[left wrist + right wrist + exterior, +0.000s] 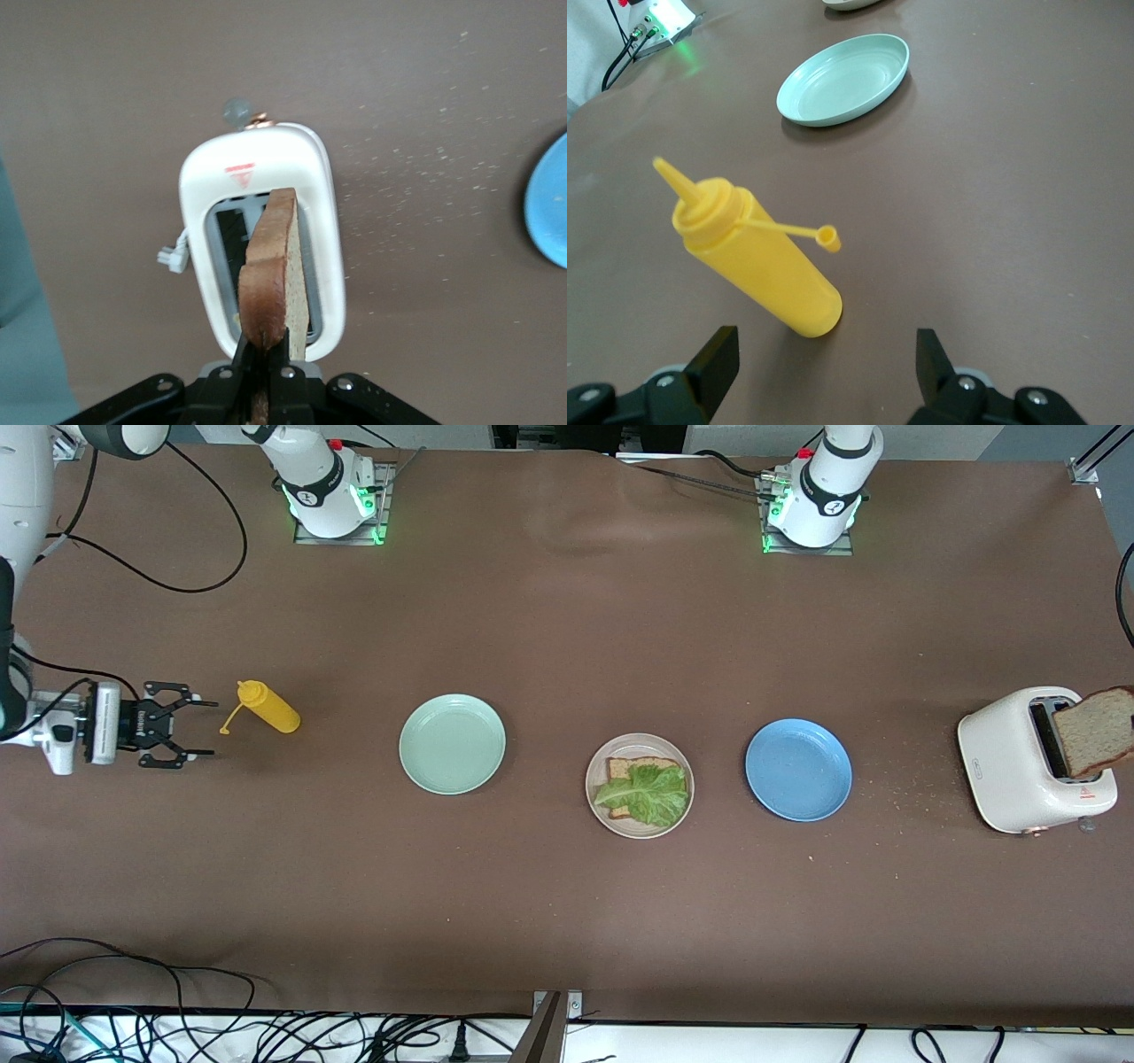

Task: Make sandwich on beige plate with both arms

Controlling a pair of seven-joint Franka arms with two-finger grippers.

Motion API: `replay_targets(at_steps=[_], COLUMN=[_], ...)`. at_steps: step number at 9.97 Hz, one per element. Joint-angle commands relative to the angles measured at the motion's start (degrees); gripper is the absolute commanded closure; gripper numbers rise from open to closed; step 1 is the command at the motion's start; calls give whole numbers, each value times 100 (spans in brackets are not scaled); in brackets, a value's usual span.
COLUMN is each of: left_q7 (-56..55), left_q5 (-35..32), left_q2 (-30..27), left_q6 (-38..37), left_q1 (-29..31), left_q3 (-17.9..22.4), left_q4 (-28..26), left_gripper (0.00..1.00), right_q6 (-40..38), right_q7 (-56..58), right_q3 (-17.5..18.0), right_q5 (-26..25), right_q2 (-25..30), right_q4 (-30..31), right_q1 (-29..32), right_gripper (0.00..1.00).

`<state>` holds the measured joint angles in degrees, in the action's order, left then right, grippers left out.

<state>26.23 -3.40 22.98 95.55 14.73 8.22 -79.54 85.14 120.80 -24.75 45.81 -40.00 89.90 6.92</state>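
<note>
The beige plate (pixel 592 784) sits mid-table and holds one brown bread slice (pixel 631 765) with a green lettuce leaf (pixel 651 795) on top. My left gripper (pixel 264 350) is shut on the crust edge of a second bread slice (pixel 275 266), held upright over the slot of the white toaster (pixel 197 190). In the front view that slice (pixel 1099 731) shows at the frame's edge above the toaster (pixel 1010 771). My right gripper (pixel 202 729) is open and low near the right arm's end of the table. It faces a yellow squeeze bottle (pixel 270 707) and holds nothing.
A mint-green plate (pixel 452 744) lies between the bottle and the beige plate. A blue plate (pixel 797 769) lies between the beige plate and the toaster. Crumbs are scattered on the brown cloth by the toaster. The bottle's cap (pixel 828 237) hangs open on its strap.
</note>
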Motion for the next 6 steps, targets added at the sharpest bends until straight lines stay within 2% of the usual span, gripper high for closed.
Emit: replay_targets(at_steps=[1, 3, 4, 6], left_q7=[58, -493, -696, -1021], left_q5=[679, 1827, 2373, 3603], left_q2=[286, 356, 487, 803], left_q6=[-449, -677, -696, -687], left_q1=[-241, -513, -741, -1145], left_q3=[57, 57, 48, 48], left_q4=[570, 571, 571, 571], left_gripper=[100, 100, 100, 100], right_q6=[-567, -945, -964, -973], right_q7=[-1439, -3063, -3950, -5866], right_q3=[58, 49, 49, 84], right_q5=[-642, -985, -1361, -2099], right_q2=[9, 176, 446, 1087], right_q4=[-1120, -1719, -1895, -1906], right_q1=[90, -76, -277, -752], right_gripper=[10, 10, 10, 10])
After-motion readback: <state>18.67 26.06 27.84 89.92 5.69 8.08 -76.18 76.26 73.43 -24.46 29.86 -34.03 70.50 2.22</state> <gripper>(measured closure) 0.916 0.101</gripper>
